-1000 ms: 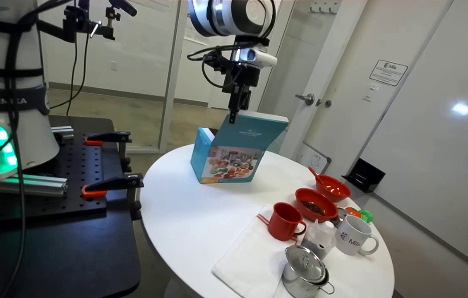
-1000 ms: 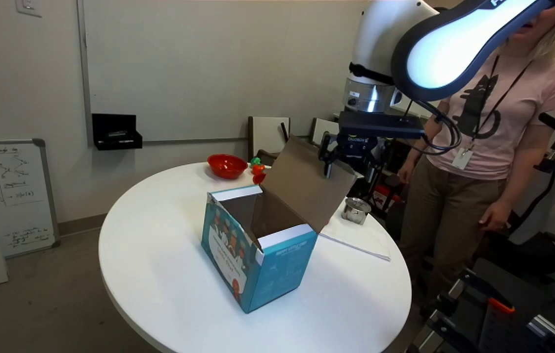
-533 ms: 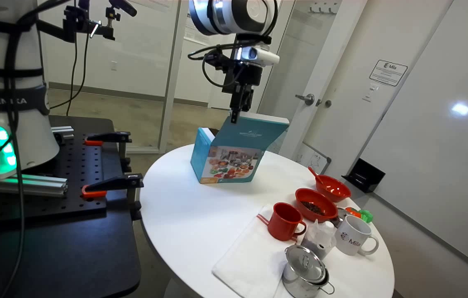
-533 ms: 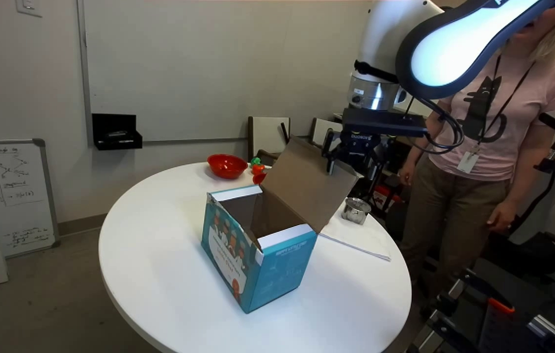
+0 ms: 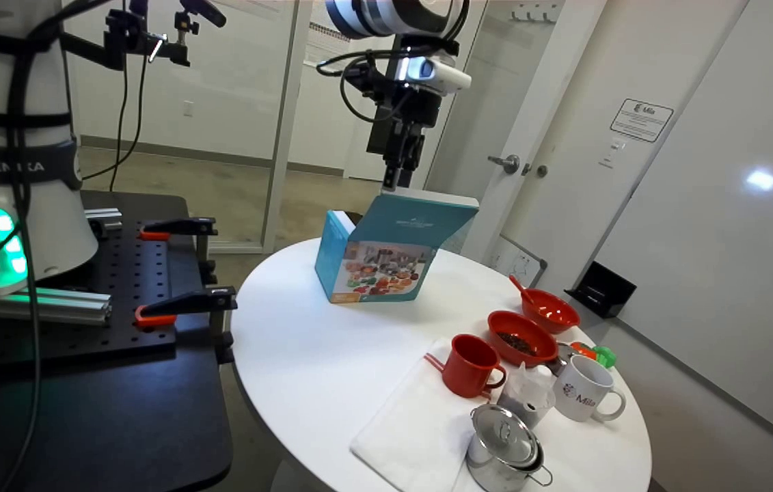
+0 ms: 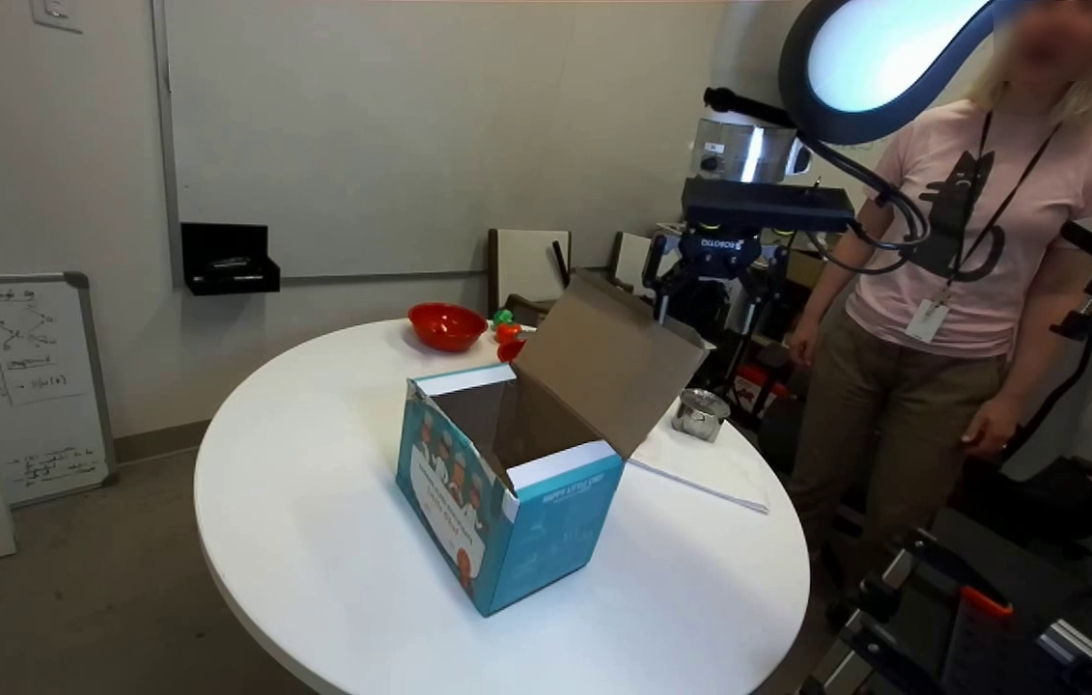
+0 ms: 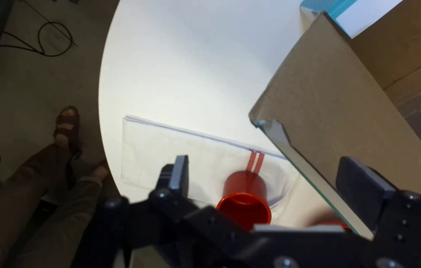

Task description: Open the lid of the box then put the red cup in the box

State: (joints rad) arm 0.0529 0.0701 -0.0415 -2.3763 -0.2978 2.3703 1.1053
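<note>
Teal and printed, the box [image 6: 553, 526] stood on a round white table [image 6: 314, 541], its lid [image 6: 603, 357] raised, brown inside showing. By the lid's upper edge hung the gripper [image 7: 266, 171], its jaws wide apart; whether they touched the lid could not be told. The red cup [image 5: 468, 370] stood upright on a white cloth [image 5: 410, 437], well apart from the box.

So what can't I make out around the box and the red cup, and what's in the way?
Red cup: part of its rim, in the wrist view, covered by the tool; the cup itself, in an exterior view, hidden by the raised lid.
Box: most of its inside, in an exterior view, behind that lid.
Lettering on the lid: too small to read, in an exterior view.
Red thing: blurred, in the wrist view, partly behind lid and tool.
</note>
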